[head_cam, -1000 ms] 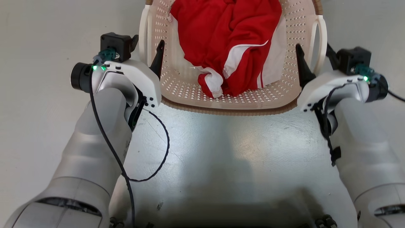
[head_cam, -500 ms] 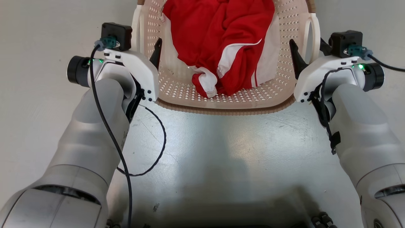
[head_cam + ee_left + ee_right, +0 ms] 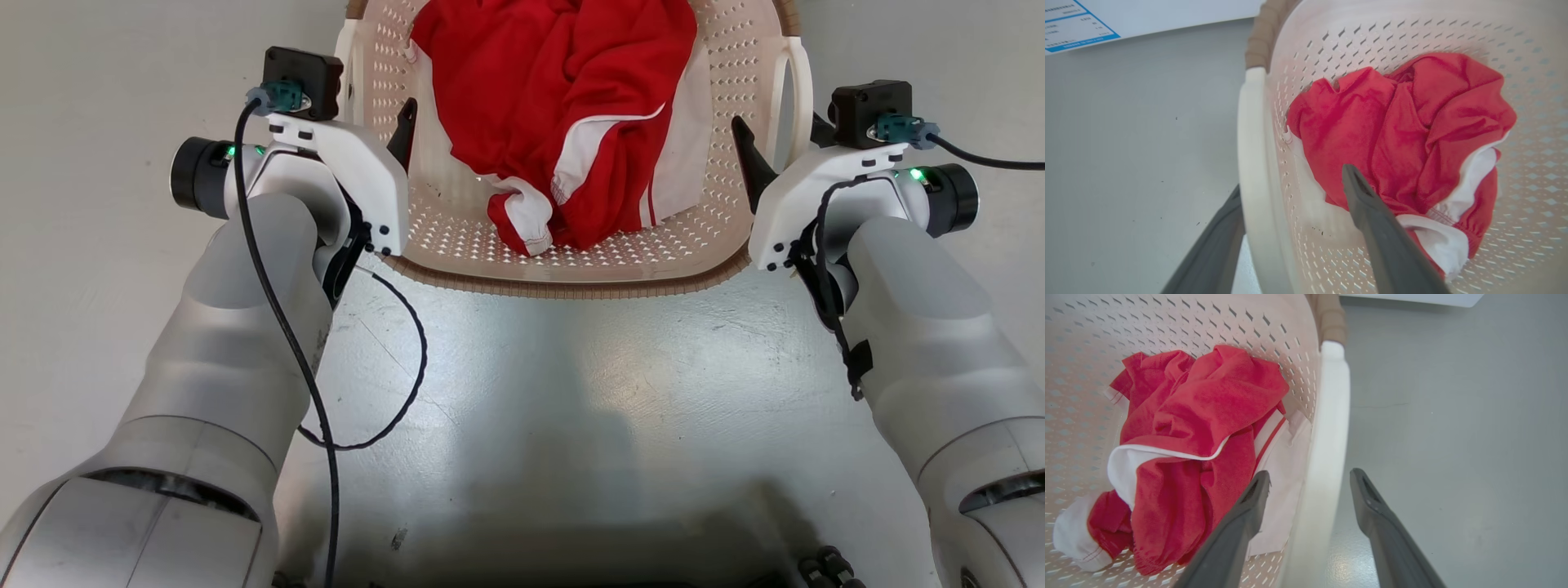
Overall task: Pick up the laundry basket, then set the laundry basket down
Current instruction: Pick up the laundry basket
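On the grey floor (image 3: 571, 384) ahead, the laundry basket (image 3: 571, 284), carrying a red garment (image 3: 555, 98), is apparently resting unlifted while the left fingers (image 3: 1374, 220) and right fingers (image 3: 1386, 531) are each straddling a white side handle (image 3: 1331, 416), spread apart and gripping nothing, leaving closing, lifting and set-down pending.

Head view: above the laundry basket (image 3: 571, 287), facing down at its near rim, moderately near.
Left wrist view: close beside the basket's left handle (image 3: 1253, 163), facing along it.
Right wrist view: close beside its right handle (image 3: 1327, 449), likewise.
Shared by all: the red garment (image 3: 555, 98) inside the basket.
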Available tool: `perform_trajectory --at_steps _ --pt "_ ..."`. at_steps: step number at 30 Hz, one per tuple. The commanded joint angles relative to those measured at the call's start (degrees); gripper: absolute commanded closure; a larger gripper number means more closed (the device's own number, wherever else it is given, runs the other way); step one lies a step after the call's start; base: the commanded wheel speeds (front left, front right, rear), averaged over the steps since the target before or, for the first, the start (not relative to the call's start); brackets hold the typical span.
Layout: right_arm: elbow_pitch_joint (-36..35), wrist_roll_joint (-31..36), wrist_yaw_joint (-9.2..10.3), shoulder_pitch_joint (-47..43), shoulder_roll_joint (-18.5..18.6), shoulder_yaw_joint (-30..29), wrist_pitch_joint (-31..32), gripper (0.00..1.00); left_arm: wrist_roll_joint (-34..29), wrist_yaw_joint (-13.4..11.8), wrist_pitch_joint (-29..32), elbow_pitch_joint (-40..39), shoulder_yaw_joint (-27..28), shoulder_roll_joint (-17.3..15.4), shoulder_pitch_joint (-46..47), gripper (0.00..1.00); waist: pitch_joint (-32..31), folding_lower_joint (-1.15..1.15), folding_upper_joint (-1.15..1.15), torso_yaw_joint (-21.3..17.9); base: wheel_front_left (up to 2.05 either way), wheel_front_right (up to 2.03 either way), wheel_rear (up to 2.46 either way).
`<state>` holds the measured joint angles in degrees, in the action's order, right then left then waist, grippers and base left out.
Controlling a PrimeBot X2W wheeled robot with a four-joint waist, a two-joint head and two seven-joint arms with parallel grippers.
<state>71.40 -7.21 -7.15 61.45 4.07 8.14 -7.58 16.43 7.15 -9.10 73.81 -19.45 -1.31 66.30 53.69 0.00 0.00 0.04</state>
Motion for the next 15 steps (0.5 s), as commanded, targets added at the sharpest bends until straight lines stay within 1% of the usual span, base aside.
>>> perform_trajectory --at_steps 1,6,13,15 --pt "-0.06 -0.48 -0.34 -1.04 -1.19 1.01 0.11 0.00 0.24 0.02 -0.30 -0.30 0.47 -1.57 -0.35 0.00 -0.02 0.00 0.00 0.00 0.00 0.00 0.00" --pt "0.01 -1.38 -0.34 -0.97 -1.19 1.68 -0.37 0.00 0.82 -0.54 -0.51 -0.16 0.47 -1.57 -0.25 0.00 -0.23 0.00 0.00 0.01 0.00 0.00 0.00" --pt "0.23 -1.88 -0.34 -0.52 -1.19 2.24 -1.23 0.00 1.23 -0.41 -1.34 -0.04 -0.02 -1.90 -0.01 0.00 -0.27 0.00 0.00 0.22 0.00 0.00 0.00" --pt "0.21 -2.12 -0.34 -0.35 -1.19 2.49 -1.56 0.00 1.54 -0.32 -0.71 -0.01 -0.12 -1.89 0.10 0.00 -0.32 0.00 0.00 0.23 0.00 0.00 0.00"
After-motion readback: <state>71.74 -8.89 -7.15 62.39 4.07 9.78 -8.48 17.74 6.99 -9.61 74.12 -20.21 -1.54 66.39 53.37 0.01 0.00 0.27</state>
